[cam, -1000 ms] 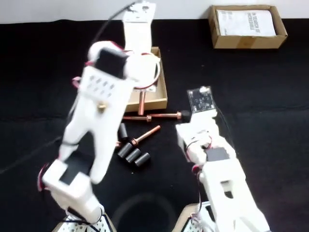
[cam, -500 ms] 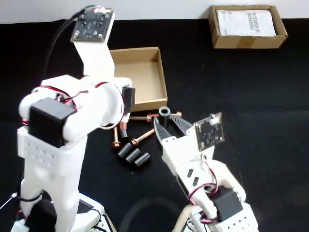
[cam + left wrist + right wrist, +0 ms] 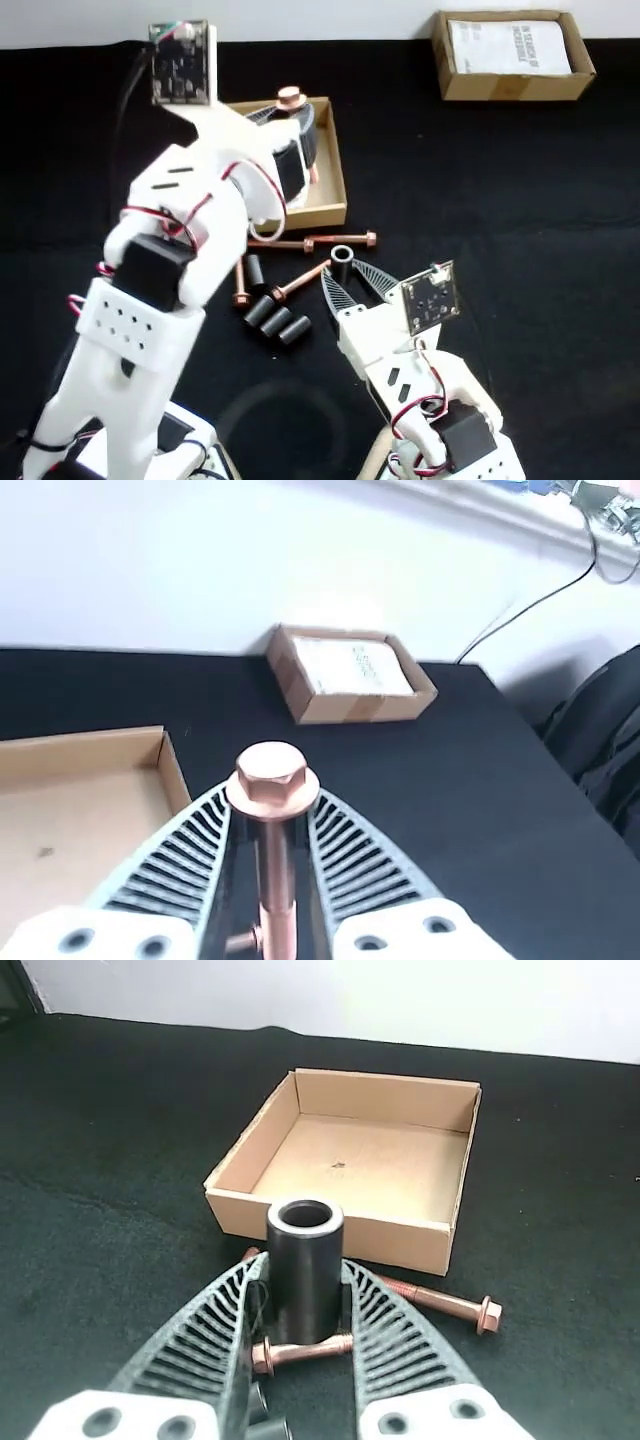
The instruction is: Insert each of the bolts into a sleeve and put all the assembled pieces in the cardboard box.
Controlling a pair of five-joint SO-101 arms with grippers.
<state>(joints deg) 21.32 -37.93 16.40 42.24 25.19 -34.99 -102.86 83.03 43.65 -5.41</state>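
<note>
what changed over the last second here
The left gripper, shut on a bolt, swung up so the bolt stands head-up above the cardboard box. The right gripper, shut on a sleeve, rose higher above the table. The loose bolts and spare sleeves on the table and the box itself stayed put.

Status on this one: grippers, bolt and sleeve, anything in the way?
Left gripper shut on bolt, held up by the cardboard box. Right gripper shut on upright sleeve. Spare bolts and spare sleeves loose on table; no blockage seen.
</note>
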